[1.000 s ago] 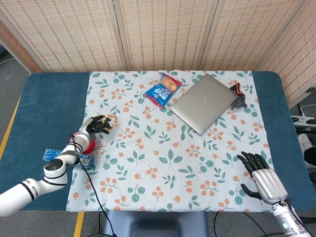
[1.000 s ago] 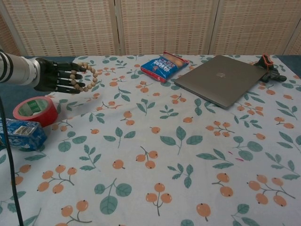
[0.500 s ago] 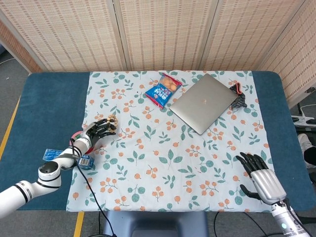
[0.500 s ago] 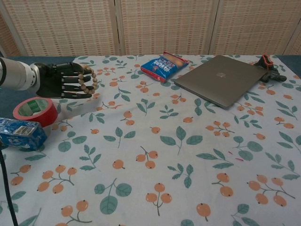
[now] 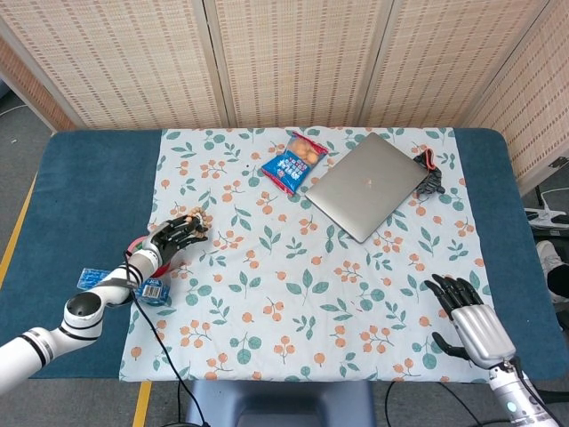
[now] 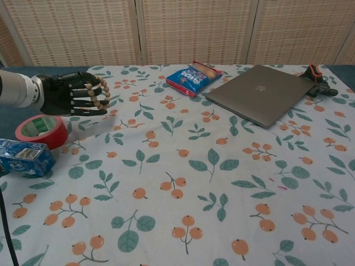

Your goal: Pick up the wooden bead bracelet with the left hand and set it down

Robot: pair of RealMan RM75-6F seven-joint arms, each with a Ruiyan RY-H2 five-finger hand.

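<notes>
left hand (image 6: 75, 95): raised above the cloth's left edge, fingers curled around the wooden bead bracelet (image 6: 102, 92)
bracelet: off the table, draped over the fingertips, just above the red tape roll (image 6: 41, 129)
right hand (image 5: 468, 318): fingers spread, holding nothing, near right table corner
laptop (image 5: 366, 186): closed, far side

The wooden bead bracelet (image 6: 99, 92) shows as a nearly complete loop of beads at the left hand's fingertips. The red tape roll (image 5: 151, 253) is mostly hidden under that arm in the head view. The right hand (image 5: 469, 319) is outside the chest view. The small dark object (image 6: 317, 84) at the far right is too small to identify.
</notes>
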